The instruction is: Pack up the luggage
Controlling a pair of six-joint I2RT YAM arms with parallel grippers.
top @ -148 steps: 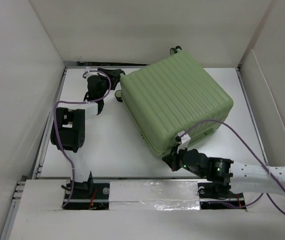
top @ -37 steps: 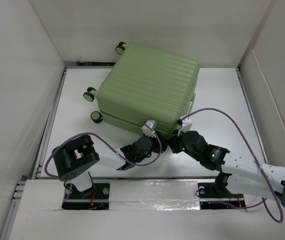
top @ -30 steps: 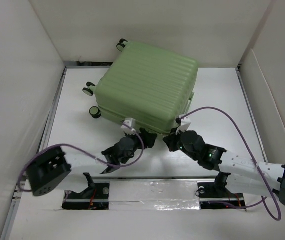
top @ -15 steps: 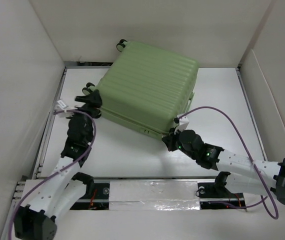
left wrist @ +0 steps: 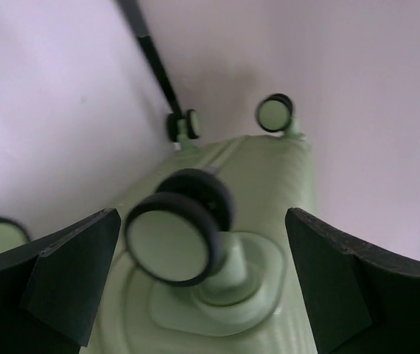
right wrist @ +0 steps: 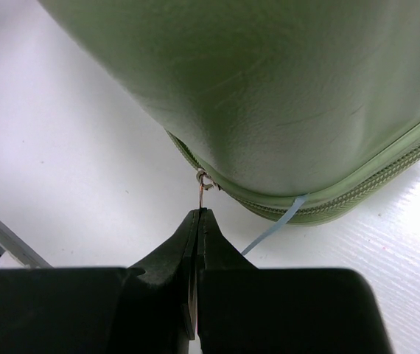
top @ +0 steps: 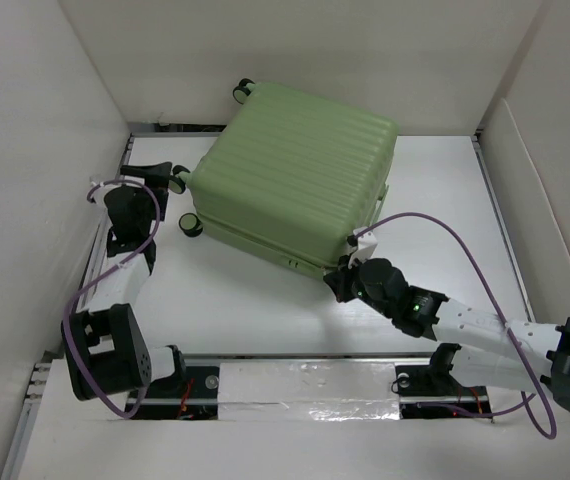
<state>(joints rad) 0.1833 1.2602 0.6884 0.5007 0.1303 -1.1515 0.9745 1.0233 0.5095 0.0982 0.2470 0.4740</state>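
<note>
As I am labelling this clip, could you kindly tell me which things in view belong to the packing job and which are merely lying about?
Job: luggage; its zipper pull, pinched in the shut right gripper; open left gripper with a wheel between its fingers.
Merely there: table; purple cables; silver tape strip.

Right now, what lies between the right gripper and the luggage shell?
Only the thin metal zipper pull, pinched by the shut right gripper and running to the luggage seam; the right wrist view shows it.
</note>
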